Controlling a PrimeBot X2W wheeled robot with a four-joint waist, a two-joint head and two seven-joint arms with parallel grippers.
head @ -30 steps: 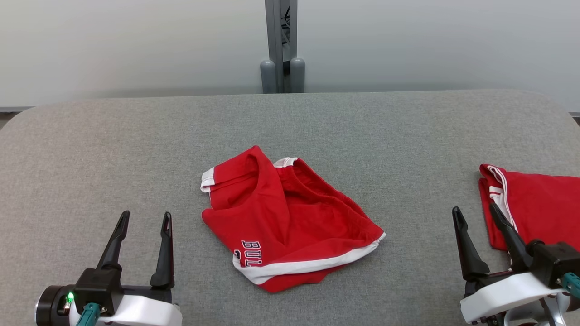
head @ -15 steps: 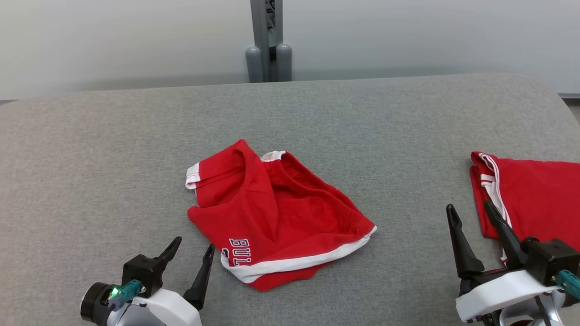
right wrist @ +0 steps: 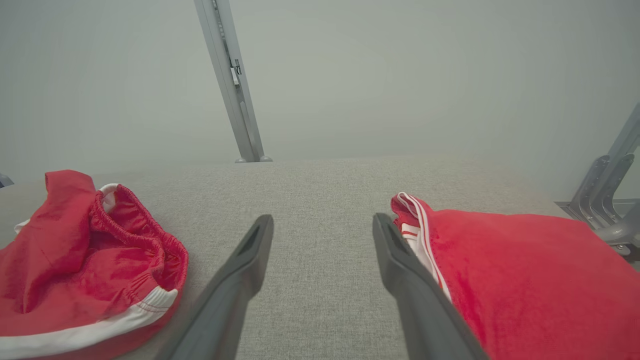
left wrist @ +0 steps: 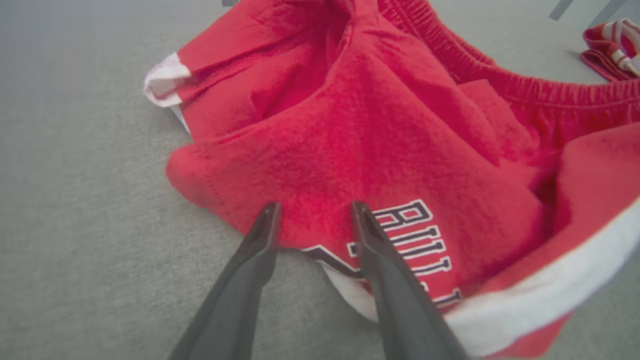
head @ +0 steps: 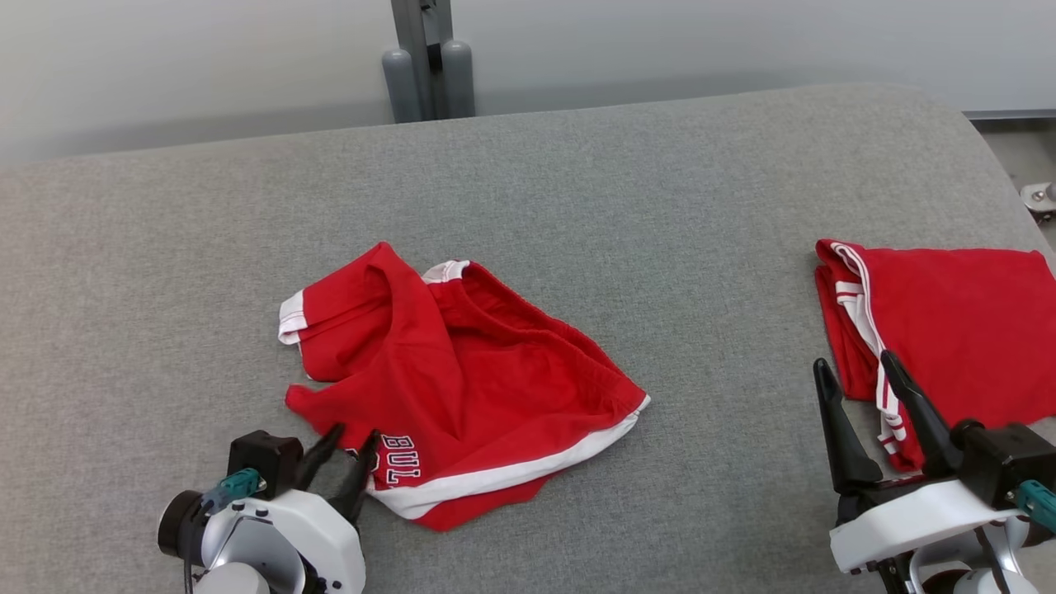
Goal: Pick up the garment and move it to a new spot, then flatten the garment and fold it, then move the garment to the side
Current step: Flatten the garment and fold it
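Your left gripper (head: pixel 353 435) has come forward from the near-left corner to the edge of the red shorts (head: pixel 462 379), and its fingers have narrowed. The whole head view has also slid sideways, which is the camera turning, not the cloth moving. The right gripper (head: pixel 852 360) has kept its place at the lower right.

The shorts lie crumpled near the middle of the grey padded table (head: pixel 660 206), one leg folded over the other and the waistband (left wrist: pixel 500 80) gaping at the far side. A second red garment (head: pixel 965 322) lies folded and well apart, at the right end of the table, just beyond the right gripper.

In the left wrist view the left fingers stand partway open. Their tips rest at the near fold of the shorts, one on the bare table edge of it and one over the lettering (head: pixel 402 462). The cloth between them looks flat, so I judge that nothing is pinched yet. The right jaws are spread wide and hold nothing.

Expect the shorts to be light, soft and limp. They will sag and unfold as you lift, and a shallow pinch may slip off or catch only one layer. The doubled near fold by the white hem band (head: pixel 511 474) looks thick enough to take hold of.
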